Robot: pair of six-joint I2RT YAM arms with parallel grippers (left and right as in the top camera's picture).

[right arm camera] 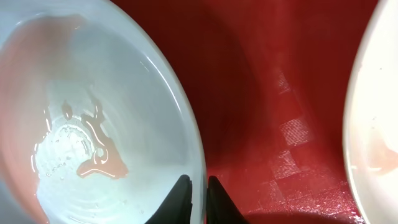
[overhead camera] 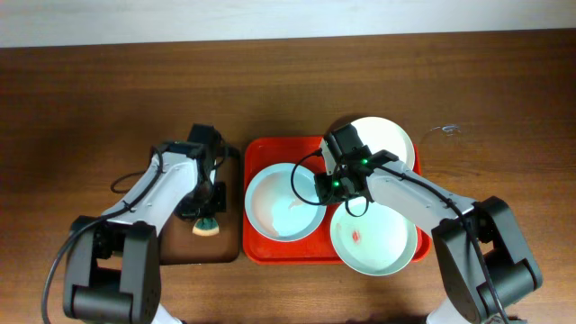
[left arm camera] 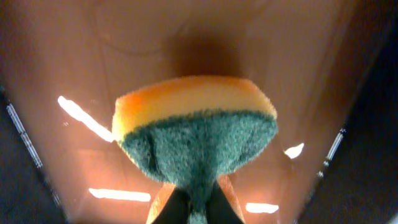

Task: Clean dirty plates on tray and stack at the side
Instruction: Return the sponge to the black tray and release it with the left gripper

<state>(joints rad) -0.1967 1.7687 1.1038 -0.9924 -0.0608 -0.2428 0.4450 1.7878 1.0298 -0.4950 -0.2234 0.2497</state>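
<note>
Overhead view: the tray (overhead camera: 270, 148) lies at the centre of the table (overhead camera: 72, 108), carrying all three plates; the blue plate (overhead camera: 274, 211) fills its left half, the white plate (overhead camera: 391, 139) sits at its upper right and overhangs the rim, and the green plate (overhead camera: 382, 243) sits at its lower right, with a small red smear (overhead camera: 357, 236) near its centre. A brown tray (overhead camera: 220, 247) lies just to the left of the red one. The left gripper (overhead camera: 205, 216) stands over the brown tray, its fingers pressed onto a sponge (overhead camera: 206, 227); in the left wrist view the fingers grip the green scouring face at the bottom of the frame, with the yellow foam layer uppermost and the brown surface behind. The right gripper (overhead camera: 331, 187) sits at the right edge of the blue plate, between all three plates. In the right wrist view its two dark fingers (right arm camera: 180, 193) straddle that plate's rim at bottom centre, one inside and one outside, pinching it; the dish shows a thin pinkish wet film at the lower left; bare red tray fills the middle of the frame, and the edge of another pale plate (right arm camera: 373, 112) shows at the right, which one cannot be told.
</note>
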